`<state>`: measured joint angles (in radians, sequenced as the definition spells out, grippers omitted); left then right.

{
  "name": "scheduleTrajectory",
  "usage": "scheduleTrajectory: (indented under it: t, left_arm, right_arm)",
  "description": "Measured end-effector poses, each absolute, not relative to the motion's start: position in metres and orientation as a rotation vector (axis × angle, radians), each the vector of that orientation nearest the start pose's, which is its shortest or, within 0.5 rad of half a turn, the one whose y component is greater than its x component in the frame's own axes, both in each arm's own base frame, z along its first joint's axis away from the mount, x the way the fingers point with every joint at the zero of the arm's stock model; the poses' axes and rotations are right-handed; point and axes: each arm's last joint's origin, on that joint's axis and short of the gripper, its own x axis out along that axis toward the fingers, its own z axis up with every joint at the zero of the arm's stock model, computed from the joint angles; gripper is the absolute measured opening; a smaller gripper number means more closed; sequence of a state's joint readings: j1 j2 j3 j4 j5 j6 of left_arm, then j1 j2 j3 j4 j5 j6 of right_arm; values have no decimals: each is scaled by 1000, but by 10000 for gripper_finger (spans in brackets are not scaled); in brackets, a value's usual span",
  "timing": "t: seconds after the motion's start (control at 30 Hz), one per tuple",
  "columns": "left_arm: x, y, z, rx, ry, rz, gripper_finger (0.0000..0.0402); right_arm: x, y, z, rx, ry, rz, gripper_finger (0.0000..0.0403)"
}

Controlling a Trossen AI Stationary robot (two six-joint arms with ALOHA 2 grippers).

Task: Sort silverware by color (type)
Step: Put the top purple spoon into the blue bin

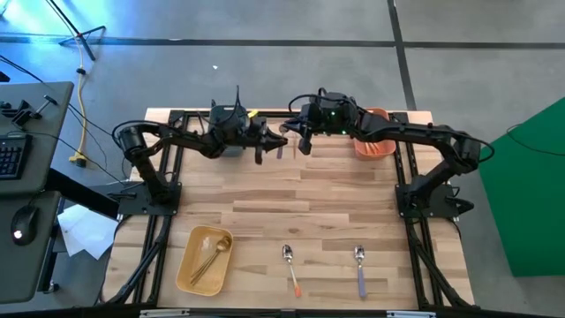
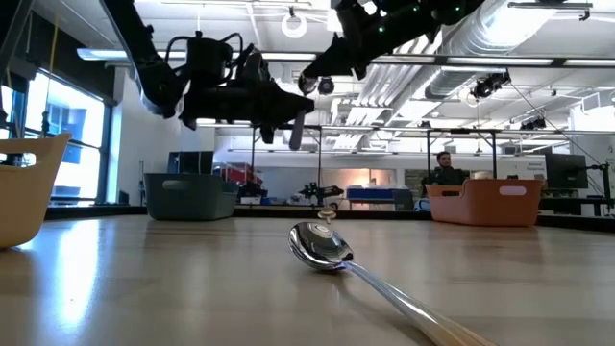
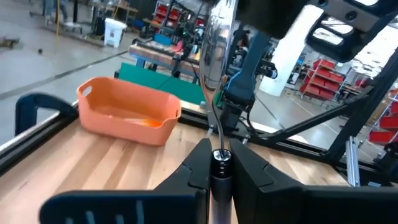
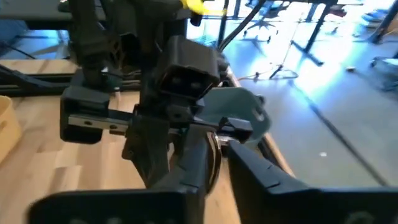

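Nearest me, an orange-handled spoon [image 2: 322, 245] is lying on the tabletop [image 1: 265, 199], a purple-handled spoon [image 1: 360, 268] beside it. Gold pieces [image 1: 210, 256] are resting in the yellow bin [image 1: 187, 265]. I'm seeing the left gripper [image 3: 217, 163] fingers clamping another spoon [image 3: 214, 43] aloft; right gripper [image 4: 219, 144] fingers are opening next to it, near the orange bin [image 1: 374, 146].

The high view looks straight down on the whole wooden table [image 1: 291, 199] and both arms. The low view sits at tabletop height, very close to an orange-handled spoon [image 2: 332, 252], facing level across to the room behind. Each wrist view looks forward past its own fingers, near the far edge. The orange bin [image 3: 127, 112] appears in the high, low and left wrist views.
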<state>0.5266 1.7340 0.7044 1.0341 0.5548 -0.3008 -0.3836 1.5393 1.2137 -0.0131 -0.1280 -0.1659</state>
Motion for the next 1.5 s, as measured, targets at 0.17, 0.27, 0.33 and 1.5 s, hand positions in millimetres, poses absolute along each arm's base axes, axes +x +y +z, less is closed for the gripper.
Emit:
scheduleTrajectory:
  t: [0.17, 0.27, 0.33, 1.5]
  left_arm:
    - [280, 170, 195, -331, 40, 50, 18]
    - [263, 176, 207, -323, 106, 128, 18]
    - [248, 177, 216, -320, 171, 206, 18]
    - [184, 237, 191, -682, 1034, 724, 48]
  right_arm:
    - [312, -127, 331, -155, 366, -341, 108]
    - [295, -127, 343, -187, 389, -435, 135]
    - [282, -127, 350, -191, 412, -467, 141]
    - [243, -144, 294, -95, 655, -420, 0]
